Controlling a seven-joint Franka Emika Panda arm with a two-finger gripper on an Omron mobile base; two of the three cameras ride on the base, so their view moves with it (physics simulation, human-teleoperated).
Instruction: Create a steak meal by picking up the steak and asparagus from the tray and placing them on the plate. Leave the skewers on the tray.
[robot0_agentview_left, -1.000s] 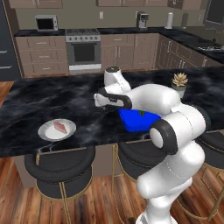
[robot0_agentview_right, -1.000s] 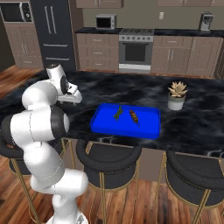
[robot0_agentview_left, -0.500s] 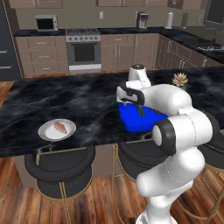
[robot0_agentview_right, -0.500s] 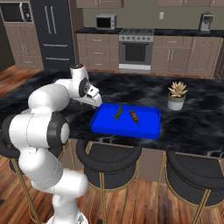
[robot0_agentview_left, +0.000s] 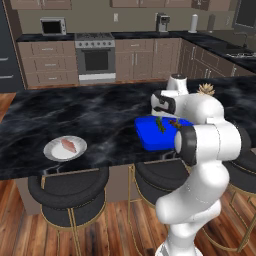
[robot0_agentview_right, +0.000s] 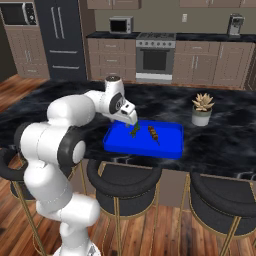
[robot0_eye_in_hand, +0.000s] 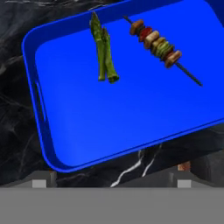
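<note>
Your gripper (robot0_agentview_right: 133, 121) hung just above the blue tray's (robot0_eye_in_hand: 127, 127) near-left part w/ jaws spread wide, nothing between them. In the hand view the asparagus (robot0_eye_in_hand: 103, 52) lay at about 11 o'clock on the tray floor, stalks bunched together, tips toward the far rim. The skewer (robot0_eye_in_hand: 158, 43) sat at about 1 o'clock — beside the asparagus but apart from it, slanted. From the left base view the steak (robot0_agentview_left: 69, 145) was already on the plate (robot0_agentview_left: 52, 151), well apart from the tray, at about 9 o'clock on the dark marble counter (robot0_agentview_left: 90, 115). A potted plant (robot0_agentview_right: 202, 108) stood near the tray's far-right corner.
</note>
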